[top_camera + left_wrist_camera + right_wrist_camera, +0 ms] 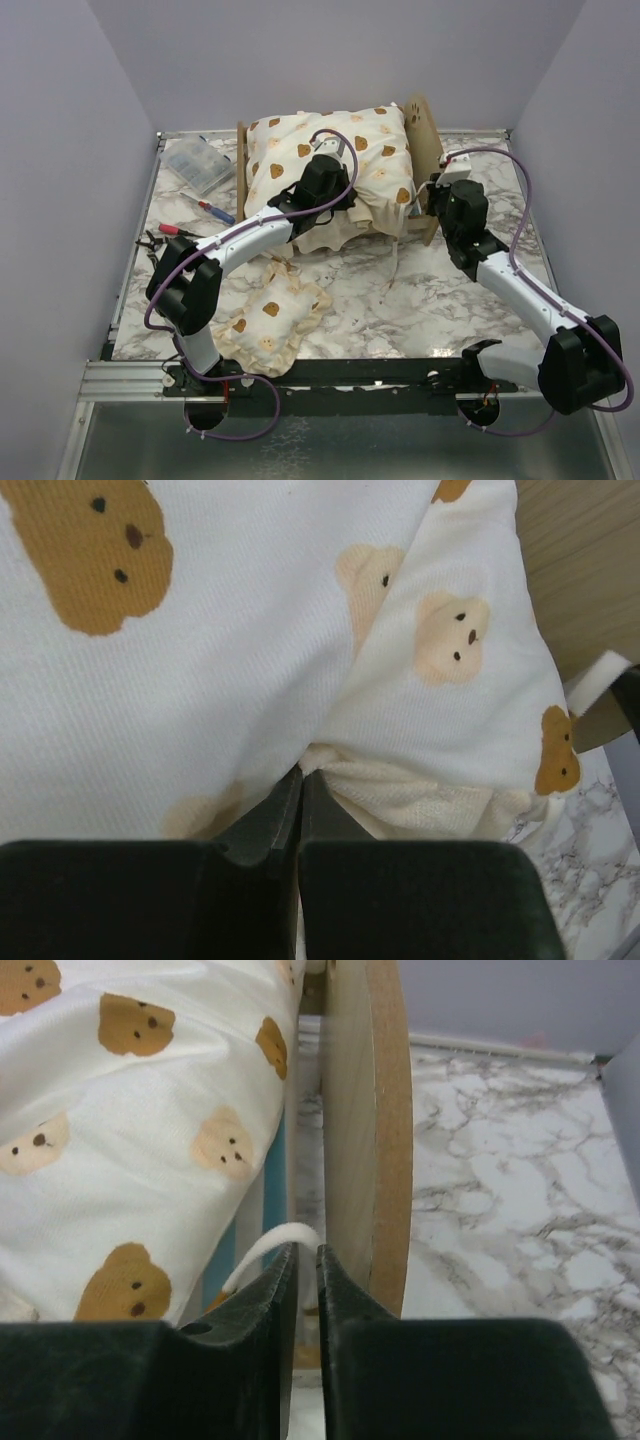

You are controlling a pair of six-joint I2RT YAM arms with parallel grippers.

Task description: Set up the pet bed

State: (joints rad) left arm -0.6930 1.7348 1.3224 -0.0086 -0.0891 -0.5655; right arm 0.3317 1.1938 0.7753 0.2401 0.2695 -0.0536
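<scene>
While the left gripper (301, 773) presses shut against the cushion (220, 670), the right gripper (307, 1249), barely parted, hangs beside the pet bed (362, 1110).

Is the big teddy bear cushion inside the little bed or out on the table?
Inside. The cushion sits between the headboard and the footboard, though its near edge spills over the side.

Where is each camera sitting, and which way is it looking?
Top camera: up high behind the arms, looking down at the table; both arms show.
Left wrist: on the left arm, looking close at the cushion; left gripper shows.
Right wrist: on the right arm, looking along the pet bed headboard; right gripper shows.
Shared: both wrist views see the bear-print cushion.
</scene>
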